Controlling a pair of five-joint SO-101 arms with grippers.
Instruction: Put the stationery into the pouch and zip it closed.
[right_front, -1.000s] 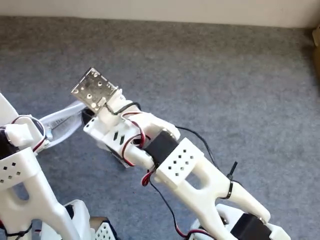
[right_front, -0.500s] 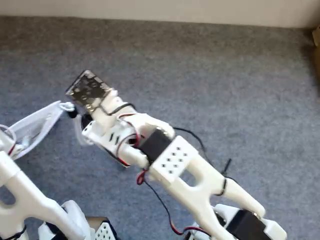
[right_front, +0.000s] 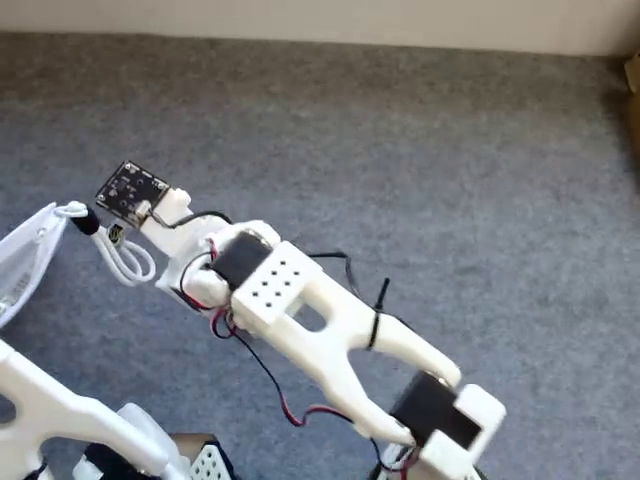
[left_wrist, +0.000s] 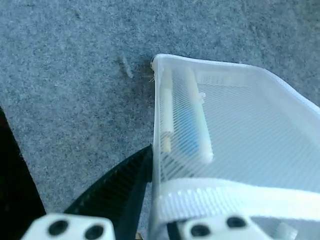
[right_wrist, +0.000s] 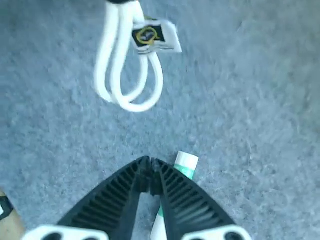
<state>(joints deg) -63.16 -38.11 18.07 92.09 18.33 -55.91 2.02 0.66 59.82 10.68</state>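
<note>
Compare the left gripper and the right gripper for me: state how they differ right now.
The left gripper is shut on the edge of the pouch; the right gripper is shut on nothing, its tips meeting. The left gripper faces the pouch with stationery inside; the right gripper faces grey carpet, a green-and-white stick partly behind one finger and a white cord loop beyond. Both have black ribbed fingers.

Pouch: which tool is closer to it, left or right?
Left. The left tool grips the pouch at its edge; the right tool sits apart, near the white cord loop.
</note>
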